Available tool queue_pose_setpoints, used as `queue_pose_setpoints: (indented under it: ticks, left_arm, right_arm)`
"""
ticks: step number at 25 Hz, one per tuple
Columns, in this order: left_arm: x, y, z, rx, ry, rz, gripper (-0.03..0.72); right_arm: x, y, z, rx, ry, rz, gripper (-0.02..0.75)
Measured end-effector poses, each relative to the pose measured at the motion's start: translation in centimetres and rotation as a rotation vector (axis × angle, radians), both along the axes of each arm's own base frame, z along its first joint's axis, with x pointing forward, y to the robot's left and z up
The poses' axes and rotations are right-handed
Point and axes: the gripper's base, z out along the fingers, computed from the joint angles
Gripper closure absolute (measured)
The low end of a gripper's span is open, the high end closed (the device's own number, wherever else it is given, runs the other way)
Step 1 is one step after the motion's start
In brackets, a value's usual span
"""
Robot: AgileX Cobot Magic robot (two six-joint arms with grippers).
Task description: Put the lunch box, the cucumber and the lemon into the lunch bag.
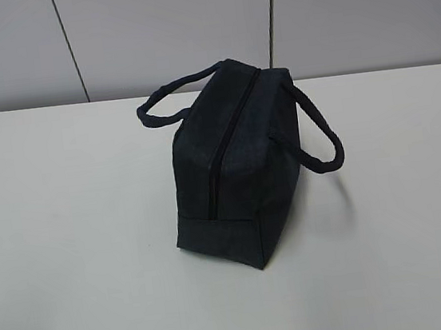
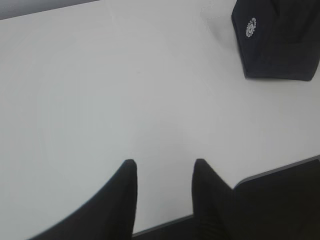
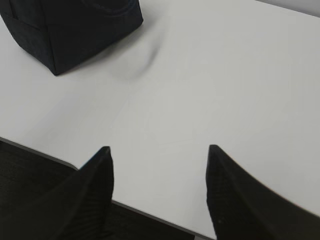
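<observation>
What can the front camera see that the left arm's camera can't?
Only the exterior view shows the lunch bag's two loop handles and its closed top zipper. Only the left wrist view shows the left gripper, jaws apart and empty, and the round white logo on the bag. Both show the bag on the white table. No lunch box, cucumber or lemon appears in either.

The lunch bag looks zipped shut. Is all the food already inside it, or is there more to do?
The lunch bag stands on the table, its zipper closed along the top. No lunch box, cucumber or lemon shows in any view, so they may be inside, though that can't be seen. The left gripper and right gripper are open, empty and away from the bag. Nothing looks left to do.
</observation>
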Motion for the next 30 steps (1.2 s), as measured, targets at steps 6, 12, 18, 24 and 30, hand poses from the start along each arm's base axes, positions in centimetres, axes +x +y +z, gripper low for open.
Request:
queue_pose_setpoints:
  ticks: [6, 12, 18, 24, 30]
  left_arm:
    - [-0.01, -0.03, 0.0, -0.003, 0.001, -0.002, 0.44]
    - [-0.01, -0.03, 0.0, -0.003, 0.001, -0.002, 0.44]
    - [-0.01, -0.03, 0.0, -0.003, 0.001, -0.002, 0.44]
    - [-0.01, -0.03, 0.0, -0.003, 0.001, -0.002, 0.44]
    - [-0.01, -0.03, 0.0, -0.003, 0.001, -0.002, 0.44]
  right_arm:
    - [0.01, -0.03, 0.0, -0.003, 0.0, -0.002, 0.295]
    - [0.01, -0.06, 0.0, -0.006, -0.001, -0.004, 0.296]
    - [0.01, -0.06, 0.0, -0.006, -0.001, -0.004, 0.295]
    - [0.01, -0.06, 0.0, -0.006, -0.001, -0.004, 0.296]
    - [0.01, -0.06, 0.0, -0.006, -0.001, -0.004, 0.296]
